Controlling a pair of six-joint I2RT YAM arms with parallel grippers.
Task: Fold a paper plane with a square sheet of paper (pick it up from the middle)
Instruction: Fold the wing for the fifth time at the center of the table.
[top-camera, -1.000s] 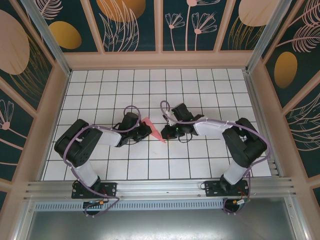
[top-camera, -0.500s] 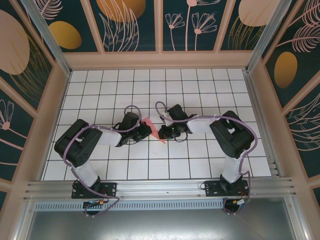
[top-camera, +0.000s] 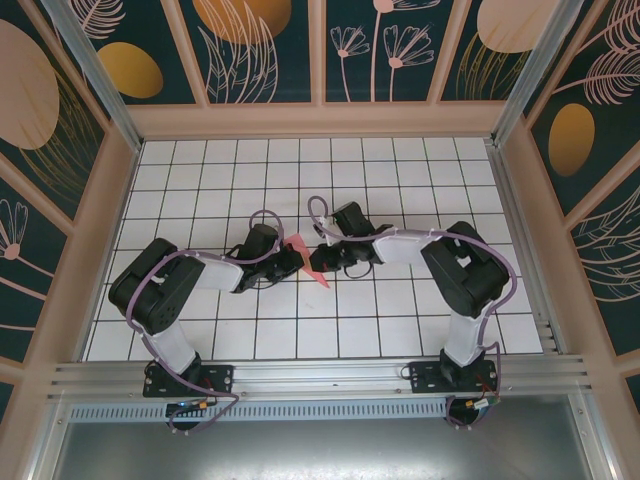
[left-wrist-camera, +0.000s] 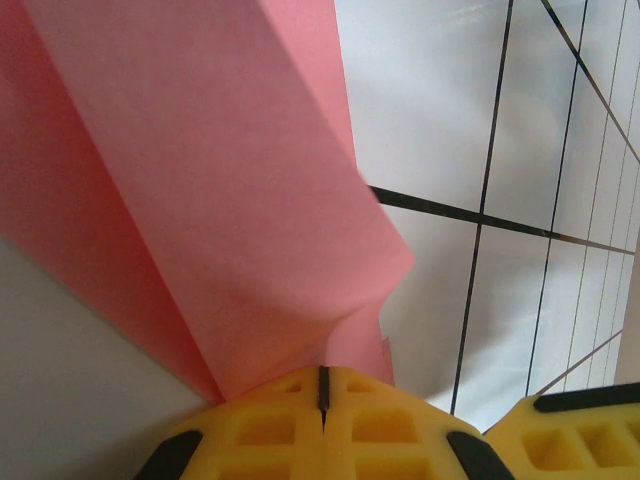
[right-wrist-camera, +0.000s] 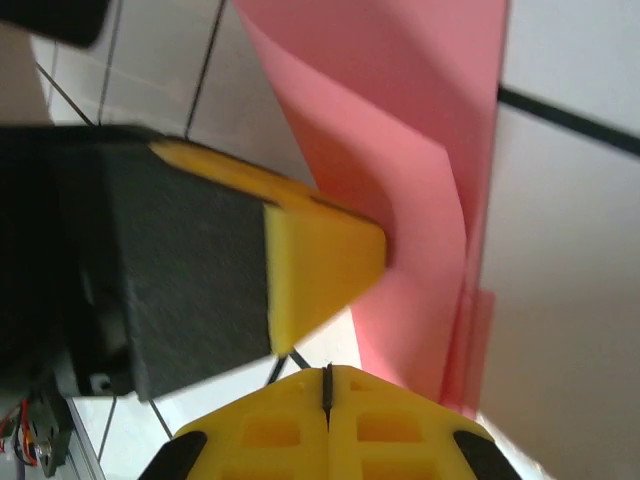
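The paper plane (top-camera: 311, 262) is a slim pink-red folded dart, its sharp tip pointing toward the near edge. It lies between my two grippers at mid-table. My left gripper (top-camera: 292, 257) is shut on its left side; in the left wrist view the folded paper (left-wrist-camera: 220, 200) rises straight out of the closed yellow fingertips (left-wrist-camera: 322, 388). My right gripper (top-camera: 324, 257) is shut, its tips (right-wrist-camera: 327, 380) right beside the paper's layered edge (right-wrist-camera: 400, 170), nothing visibly in the seam. The left gripper's yellow finger (right-wrist-camera: 322, 258) presses against the paper in the right wrist view.
The white grid-tiled table (top-camera: 400, 180) stretches round both arms. Wooden walls and an aluminium rail (top-camera: 320, 375) at the near edge enclose it. The right arm's elbow (top-camera: 465, 268) is folded up out on the right side.
My right gripper has slid left, closing up against the paper, and the right arm's elbow has folded inward. The left arm and the paper have stayed put.
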